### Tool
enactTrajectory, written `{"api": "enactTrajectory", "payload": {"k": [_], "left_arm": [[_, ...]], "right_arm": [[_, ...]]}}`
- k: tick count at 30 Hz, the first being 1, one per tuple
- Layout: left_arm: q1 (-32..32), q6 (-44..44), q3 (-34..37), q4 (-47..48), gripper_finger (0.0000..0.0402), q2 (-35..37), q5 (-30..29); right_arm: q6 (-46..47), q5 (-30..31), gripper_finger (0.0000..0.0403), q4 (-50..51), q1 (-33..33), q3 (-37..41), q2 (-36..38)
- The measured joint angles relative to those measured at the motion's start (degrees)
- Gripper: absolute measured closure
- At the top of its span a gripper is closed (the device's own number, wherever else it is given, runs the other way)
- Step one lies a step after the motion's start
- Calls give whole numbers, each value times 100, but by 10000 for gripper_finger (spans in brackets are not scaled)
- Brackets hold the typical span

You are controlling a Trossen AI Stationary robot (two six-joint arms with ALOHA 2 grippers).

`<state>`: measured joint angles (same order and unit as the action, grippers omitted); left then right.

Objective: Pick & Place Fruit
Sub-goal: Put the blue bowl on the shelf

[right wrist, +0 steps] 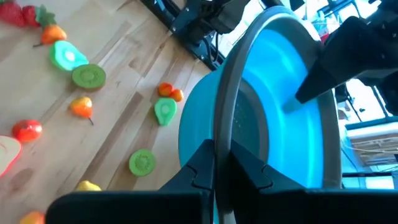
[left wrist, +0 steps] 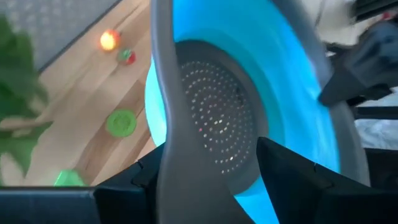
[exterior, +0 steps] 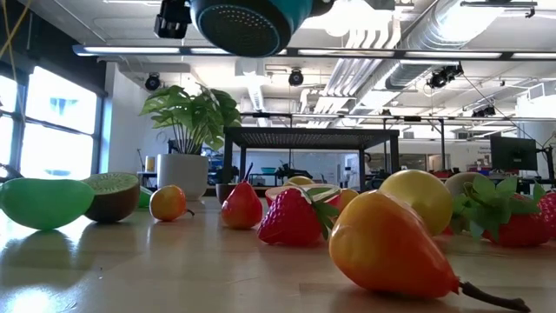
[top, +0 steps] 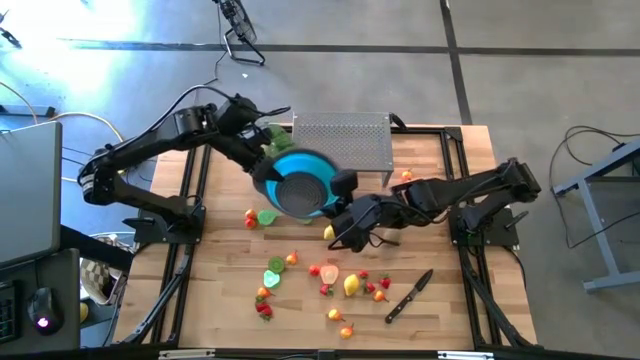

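Both hands are on the blue bowl (top: 300,185), which is lifted clear of the bench (top: 230,300) and tipped only somewhat. Your left hand (left wrist: 208,180) is part open around the grey rim, fingers either side. Your right hand (right wrist: 217,171) is pinched shut on the rim's opposite edge. The fruit (top: 320,280) lies scattered loose on the bench in front of the bowl, with the knife (top: 408,297) beside it.
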<state>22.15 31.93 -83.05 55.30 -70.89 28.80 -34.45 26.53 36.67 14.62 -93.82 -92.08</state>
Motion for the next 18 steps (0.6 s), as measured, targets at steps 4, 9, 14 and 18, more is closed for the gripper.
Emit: {"api": "enactTrajectory", "payload": {"k": [4,9,14,18], "left_arm": [[2,129,-4,-168,201,68,-87],[-2,134,-293,208,201,79,-474],[-2,286,-652,476,201,77,-1111],[-2,286,-883,744,201,77,-1384]], "right_arm": [[34,86,387,52,33,-2,-1],[24,518,387,134,109,-2,-5],[-5,850,387,370,120,-2,-5],[102,855,387,399,122,-2,-5]]}}
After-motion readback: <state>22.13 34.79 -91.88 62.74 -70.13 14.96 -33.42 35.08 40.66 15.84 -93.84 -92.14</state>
